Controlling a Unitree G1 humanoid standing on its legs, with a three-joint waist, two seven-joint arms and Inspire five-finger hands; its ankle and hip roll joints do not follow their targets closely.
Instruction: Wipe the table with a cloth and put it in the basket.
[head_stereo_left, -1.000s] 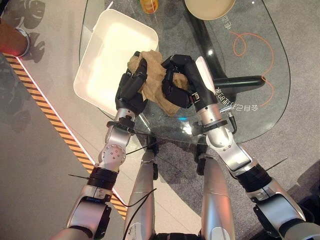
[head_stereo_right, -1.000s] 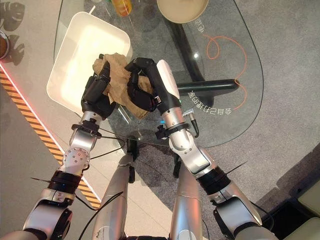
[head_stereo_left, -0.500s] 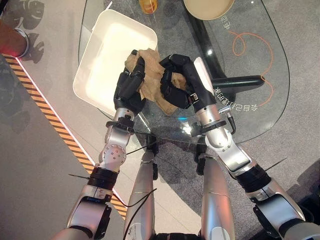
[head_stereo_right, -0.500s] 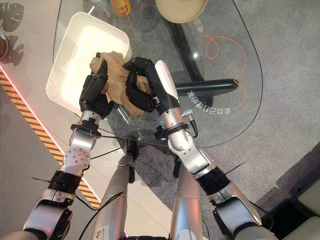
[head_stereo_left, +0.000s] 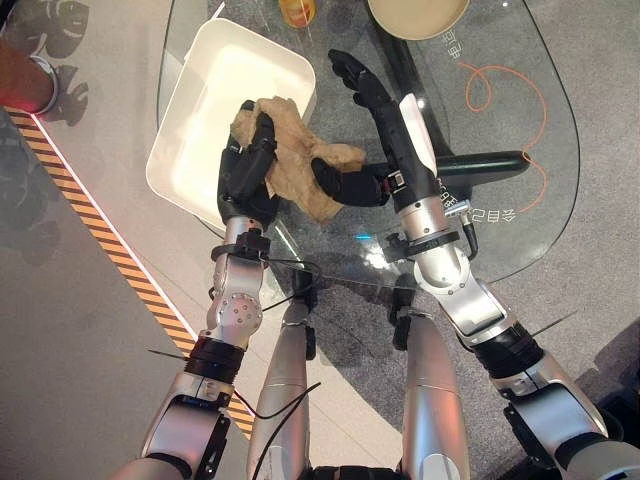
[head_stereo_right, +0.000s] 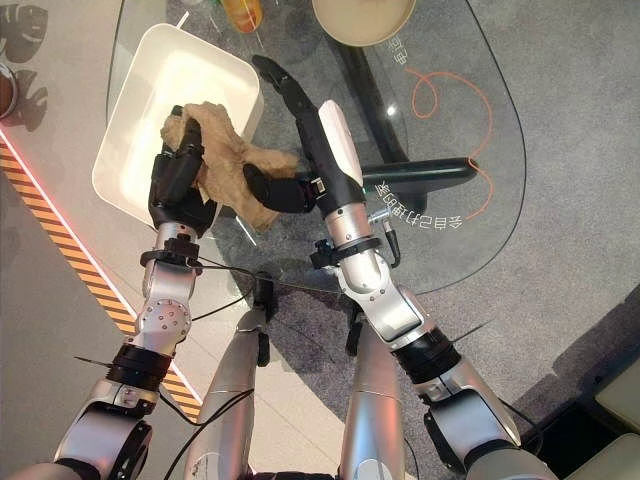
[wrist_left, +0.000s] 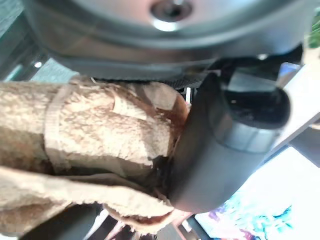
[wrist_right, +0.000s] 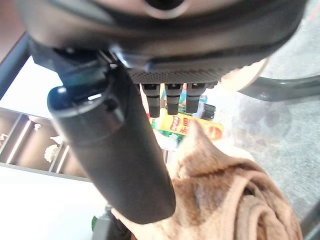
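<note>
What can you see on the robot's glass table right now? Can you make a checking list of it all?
Surface: glass table, see-through, with an orange squiggle printed on it.
Job's things: brown cloth, bunched, held up in the air above the right edge of the white basket, not yet dropped inside.
Clutter: tan bowl at the far edge; an orange-yellow container beside it.
Hands: left hand curled round the cloth; right hand has straight fingers, with its thumb against the cloth.
Cables: nothing to report.
Surroundings: grey floor with a striped orange and black line on the robot's left.
</note>
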